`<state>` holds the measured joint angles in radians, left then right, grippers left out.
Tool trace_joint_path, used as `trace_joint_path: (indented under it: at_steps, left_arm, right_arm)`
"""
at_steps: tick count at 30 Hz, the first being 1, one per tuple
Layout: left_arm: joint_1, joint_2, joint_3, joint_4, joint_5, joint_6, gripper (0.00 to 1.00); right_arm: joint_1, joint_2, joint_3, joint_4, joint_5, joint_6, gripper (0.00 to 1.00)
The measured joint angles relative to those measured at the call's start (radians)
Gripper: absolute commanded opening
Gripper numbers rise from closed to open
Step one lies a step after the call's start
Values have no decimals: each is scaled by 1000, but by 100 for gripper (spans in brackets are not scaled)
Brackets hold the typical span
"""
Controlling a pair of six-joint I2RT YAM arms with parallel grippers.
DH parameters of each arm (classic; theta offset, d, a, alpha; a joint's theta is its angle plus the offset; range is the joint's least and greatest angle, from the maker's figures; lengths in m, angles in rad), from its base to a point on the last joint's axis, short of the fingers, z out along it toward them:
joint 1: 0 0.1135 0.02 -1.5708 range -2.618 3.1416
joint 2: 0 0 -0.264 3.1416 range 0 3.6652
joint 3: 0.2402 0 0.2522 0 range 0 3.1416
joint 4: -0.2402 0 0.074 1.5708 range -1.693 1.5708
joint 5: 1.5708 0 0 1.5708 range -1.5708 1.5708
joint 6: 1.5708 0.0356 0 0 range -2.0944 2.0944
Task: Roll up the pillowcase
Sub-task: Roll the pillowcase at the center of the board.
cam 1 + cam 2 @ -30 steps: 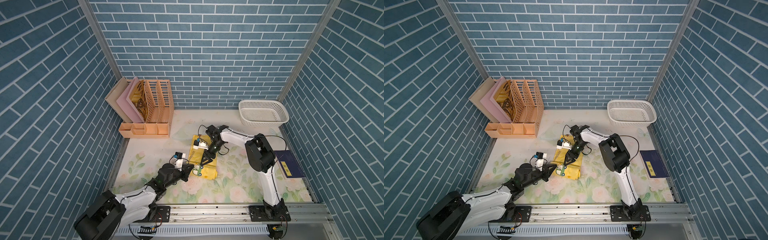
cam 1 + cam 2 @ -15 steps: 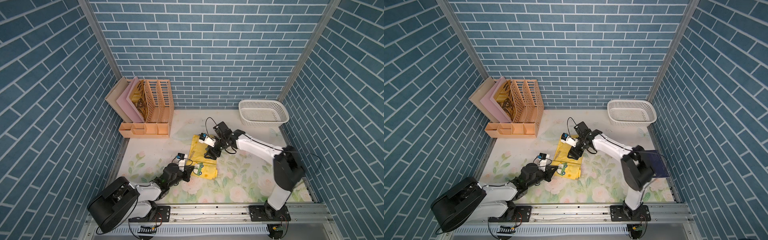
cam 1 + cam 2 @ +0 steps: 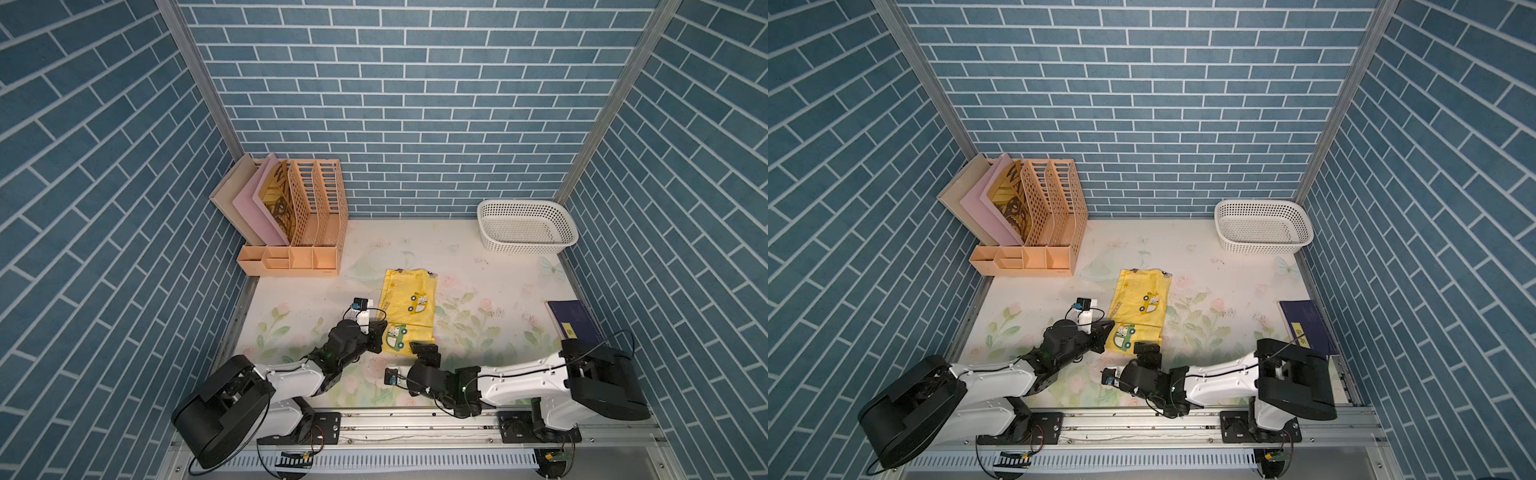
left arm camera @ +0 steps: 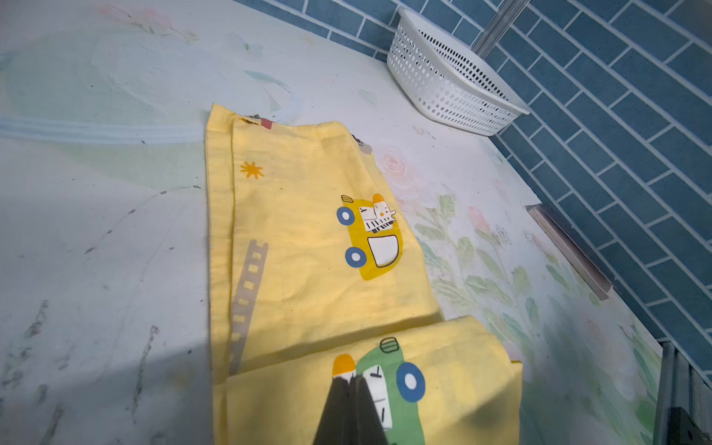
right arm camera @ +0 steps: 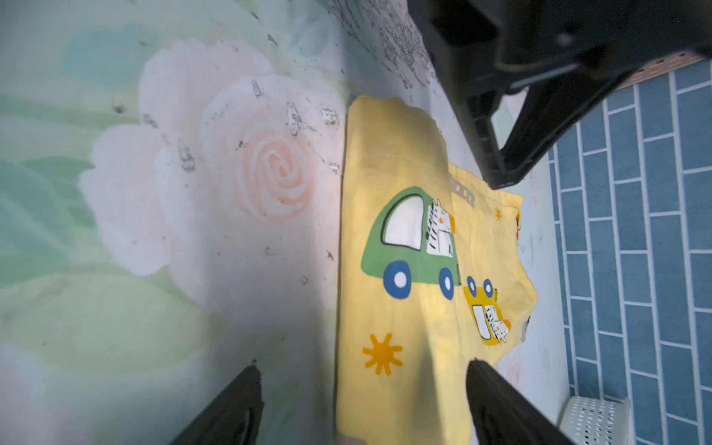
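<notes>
The yellow pillowcase lies flat on the floral mat, its near end folded over once so a green car print faces up. My left gripper is shut, with its tips over the left part of that fold by the green car and no fabric visible between them. My right gripper is open at the fold's near right corner. In the right wrist view the edge of the folded part runs between its two fingers.
A white perforated basket stands at the back right. A peach file organizer with boards sits at the back left. A dark blue book lies by the right wall. The arms' rail runs along the front edge.
My right arm has swung from the pillowcase's far half back to its near right corner, and its jaws have opened. My left gripper stays shut at the near left.
</notes>
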<state>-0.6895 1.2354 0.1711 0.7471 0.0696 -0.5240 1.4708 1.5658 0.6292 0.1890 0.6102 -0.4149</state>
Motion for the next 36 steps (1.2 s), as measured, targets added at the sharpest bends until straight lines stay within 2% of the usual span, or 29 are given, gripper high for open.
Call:
trace_joint_path:
  at_steps: [4,6,7,10,17,22,24,31,36]
  left_arm:
    - [31,-76,-29,-17,-13,-14,0]
    - [49,-142,-53,-42,-31,-26,0]
    - [56,-177,-64,-56,-41,-30,0]
    - [72,-289,-92,-106,-68,-42,0]
    - [115,-459,-136,-199,-84,-60,0]
    - [129,-448,-150,-227,-84,-66,0]
    - [131,-428,-148,-228,-80,-65,0]
    - [135,-407,-142,-229,-70,-63,0]
    - [146,-412,-142,-231,-69,-56,0]
  right_arm:
    - [-7,84,12,100,50,0,86]
    - [-20,130,35,137,75,-2,81]
    - [-32,154,52,151,79,-3,75]
    - [-77,205,79,177,86,-10,47]
    - [-157,253,85,189,73,-41,0]
    - [-164,245,101,146,25,-38,0]
    - [-179,220,130,61,-43,-33,0]
    - [-327,89,344,-311,-505,18,0]
    - [-439,90,487,-528,-812,34,0]
